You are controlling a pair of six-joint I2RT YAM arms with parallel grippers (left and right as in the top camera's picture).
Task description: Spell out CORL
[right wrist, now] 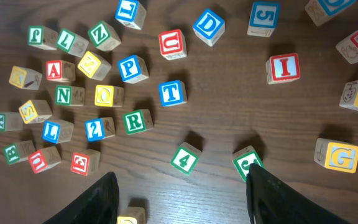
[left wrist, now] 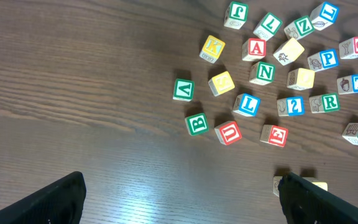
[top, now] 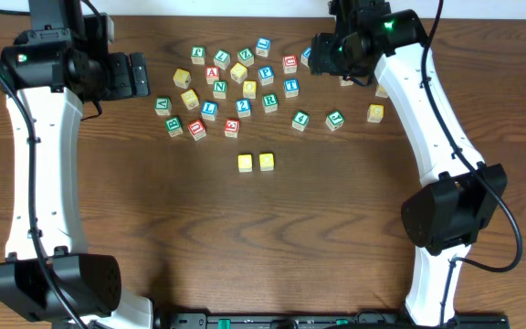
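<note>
– Grippers doing anything?
– nah, left gripper [left wrist: 180, 198] wide open, right gripper [right wrist: 182, 193] partly open, both empty.
– Cubes?
– yellow cubes [top: 245, 163] side by side mid-table; green R cube [right wrist: 137, 121] and blue L cube [right wrist: 51, 131] in the scattered bunch.

The bench [top: 336, 238] is dark brown with a streaky wood grain. Two pale wooden cubes show plain yellow tops: the left yellow cube [top: 245, 163] and the right yellow cube [top: 267, 162]. The R cube [right wrist: 138, 121] has a white letter on a green face, and the L cube [right wrist: 50, 130] a white letter on a blue one. The A cube [left wrist: 256, 48] is red-faced. The left gripper [left wrist: 182, 208] and right gripper [right wrist: 182, 202] are black.
</note>
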